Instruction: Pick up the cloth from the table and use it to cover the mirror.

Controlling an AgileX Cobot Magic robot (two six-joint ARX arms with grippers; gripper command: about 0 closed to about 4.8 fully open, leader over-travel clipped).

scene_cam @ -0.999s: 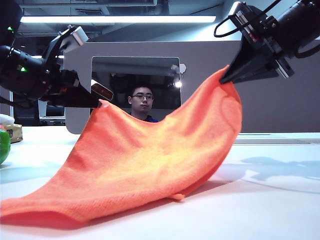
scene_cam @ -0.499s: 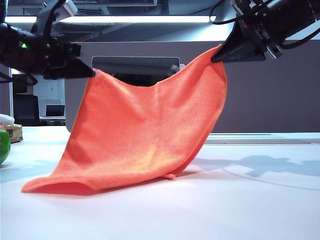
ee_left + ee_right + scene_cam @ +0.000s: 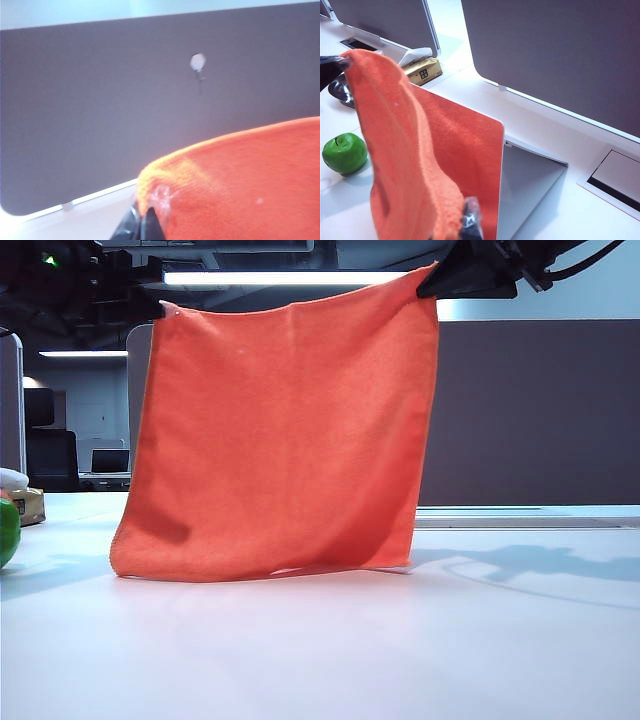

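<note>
Two grippers, your left gripper (image 3: 142,222) and right gripper (image 3: 470,222), each pinch a top corner of the cloth (image 3: 280,440); its bottom edge touches the desk (image 3: 400,650), and the mirror (image 3: 470,170) stands behind the cloth.

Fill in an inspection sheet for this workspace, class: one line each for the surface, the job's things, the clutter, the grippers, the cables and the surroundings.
Surface: broad white table, smooth, bare in front.
Job's things: bright orange fuzzy cloth stretched flat between both grippers, lower edge at the table; frameless upright mirror behind it, reflecting orange, hidden in the exterior view.
Clutter: green apple; yellowish tissue box, both towards the left arm's side.
Grippers: left gripper shut on the cloth's upper left corner; right gripper shut on the upper right corner.
Cables: black cable below the right arm.
Surroundings: grey desk partition; ceiling strip light.
</note>
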